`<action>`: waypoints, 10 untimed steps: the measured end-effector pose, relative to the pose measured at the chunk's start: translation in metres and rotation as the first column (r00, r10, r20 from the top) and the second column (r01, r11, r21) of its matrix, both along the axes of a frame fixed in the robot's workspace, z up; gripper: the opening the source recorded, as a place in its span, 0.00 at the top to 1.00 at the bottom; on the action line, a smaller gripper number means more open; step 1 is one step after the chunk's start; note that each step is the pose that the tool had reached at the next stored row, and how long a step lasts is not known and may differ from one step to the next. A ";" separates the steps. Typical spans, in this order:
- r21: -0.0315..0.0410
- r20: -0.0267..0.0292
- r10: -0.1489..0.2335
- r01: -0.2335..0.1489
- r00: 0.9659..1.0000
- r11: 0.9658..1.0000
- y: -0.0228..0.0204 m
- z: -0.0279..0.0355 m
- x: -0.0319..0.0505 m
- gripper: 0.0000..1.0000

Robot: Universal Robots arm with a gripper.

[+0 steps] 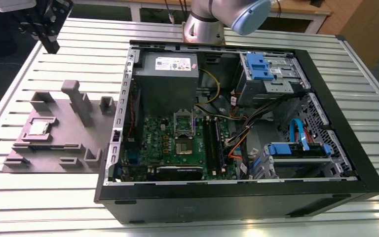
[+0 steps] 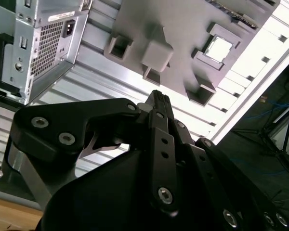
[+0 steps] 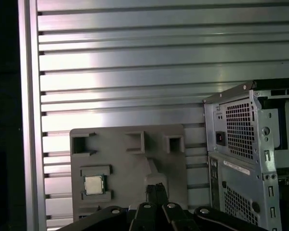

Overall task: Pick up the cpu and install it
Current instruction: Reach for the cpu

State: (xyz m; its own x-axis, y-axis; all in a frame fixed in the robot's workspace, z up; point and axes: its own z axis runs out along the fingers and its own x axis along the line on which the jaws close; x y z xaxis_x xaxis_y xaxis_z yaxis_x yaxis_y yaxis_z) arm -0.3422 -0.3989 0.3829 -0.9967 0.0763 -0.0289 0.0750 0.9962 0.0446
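The cpu (image 1: pixel 39 127) is a small silvery square lying flat in a pocket of a grey holder block (image 1: pixel 71 133) on the slatted table, at the exterior view's left. It also appears in both wrist views, cpu (image 3: pixel 93 184) and cpu (image 2: pixel 218 49). My black gripper (image 1: pixel 50 47) hangs high above the table's far left corner, well away from the cpu. Its fingers (image 3: pixel 156 190) are pressed together with nothing between them; the gripper (image 2: pixel 159 98) is shut. The dark socket frame (image 1: pixel 184 126) sits on the green board inside the open computer case.
The open black computer case (image 1: pixel 347 123) takes up the middle and right of the table, with a grey power box (image 1: pixel 166 66), blue drive bays (image 1: pixel 262 66) and loose cables. Upright posts (image 1: pixel 74 98) rise from the holder block. The arm's base (image 1: pixel 206 24) stands behind the case.
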 end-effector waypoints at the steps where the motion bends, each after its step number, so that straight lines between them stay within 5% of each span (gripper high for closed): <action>1: 0.000 0.000 0.000 0.000 1.000 1.000 0.0000 -0.0007 -0.0027 0.89; 10: 0.000 0.000 0.000 0.000 1.000 1.000 0.0000 -0.0092 -0.0256 0.89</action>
